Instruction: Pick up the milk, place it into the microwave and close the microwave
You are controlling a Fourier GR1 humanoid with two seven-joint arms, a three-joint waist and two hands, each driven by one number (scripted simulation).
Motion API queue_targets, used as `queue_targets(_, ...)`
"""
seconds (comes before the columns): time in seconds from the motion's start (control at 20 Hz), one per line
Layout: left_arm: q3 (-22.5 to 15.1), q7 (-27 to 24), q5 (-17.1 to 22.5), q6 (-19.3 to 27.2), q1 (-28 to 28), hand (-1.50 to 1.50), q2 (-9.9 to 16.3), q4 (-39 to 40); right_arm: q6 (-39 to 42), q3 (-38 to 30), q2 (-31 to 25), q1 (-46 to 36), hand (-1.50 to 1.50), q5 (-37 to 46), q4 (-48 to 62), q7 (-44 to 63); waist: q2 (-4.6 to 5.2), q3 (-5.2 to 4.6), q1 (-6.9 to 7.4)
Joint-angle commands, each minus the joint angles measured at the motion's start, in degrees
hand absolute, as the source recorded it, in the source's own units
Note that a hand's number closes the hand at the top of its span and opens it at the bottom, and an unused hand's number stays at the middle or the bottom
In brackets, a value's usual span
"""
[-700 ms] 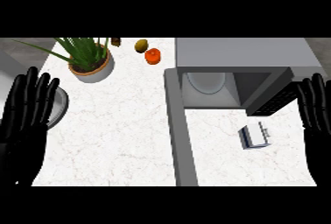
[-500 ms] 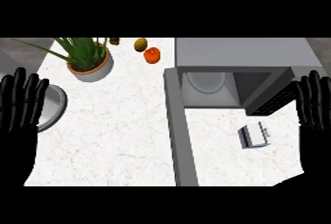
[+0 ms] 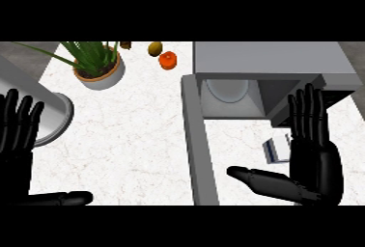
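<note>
The milk (image 3: 276, 150), a small white carton with a blue-grey side, stands on the counter in front of the microwave (image 3: 271, 60). The microwave's door (image 3: 194, 144) is swung open toward me, and a glass turntable (image 3: 228, 89) shows in the cavity. My right hand (image 3: 315, 157) is open, fingers straight up, right next to the milk and hiding its right part; the thumb sticks out to the left below the carton. Whether hand and carton touch cannot be told. My left hand (image 3: 17, 140) rests open at the left edge, far from the milk.
A potted plant (image 3: 96, 67) stands at the back left. An orange (image 3: 167, 60) and two smaller fruits lie behind it near the microwave. A large cylinder with a grey rim (image 3: 58, 116) sits by my left hand. The white counter (image 3: 128, 144) lies between the hands.
My right hand has moved left and down to the milk, and its thumb now shows. My left hand has slid toward the left edge and lower.
</note>
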Motion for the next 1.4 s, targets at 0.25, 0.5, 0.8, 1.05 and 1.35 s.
queue_targets(0.25, -1.5, -8.7, 1.0, -5.1, 16.1, -1.5, -3.6, -3.6, -9.5, 6.6, 0.3, 3.4, -1.5, 4.3, -1.2, -0.2, -0.06, -0.05, -0.06)
queue_targets(0.5, -3.4, -6.3, 0.5, -5.5, 20.3, -1.5, -3.6, -10.8, -11.7, 0.9, -0.5, 3.1, -1.5, 4.8, 5.3, -5.3, -0.04, -0.01, 0.22)
queue_targets(0.8, -3.5, -9.6, -0.4, -6.1, 22.5, -1.5, -4.6, -9.7, -19.7, 0.9, 0.3, -1.3, -1.5, 8.7, 12.9, -6.6, 0.06, -0.01, 0.19)
queue_targets(1.05, -8.4, -14.4, -1.8, -5.5, 29.6, -1.5, -4.6, -10.3, -22.1, 1.2, 0.3, 1.6, -1.5, 7.3, 14.1, -9.1, -0.02, -0.01, 0.22)
queue_targets(1.35, -4.1, -13.6, 0.4, -7.8, 28.4, -1.5, -4.5, -9.7, -17.0, -3.8, 0.1, 6.2, -1.5, 0.8, 16.0, -17.5, -0.02, -0.01, -0.21)
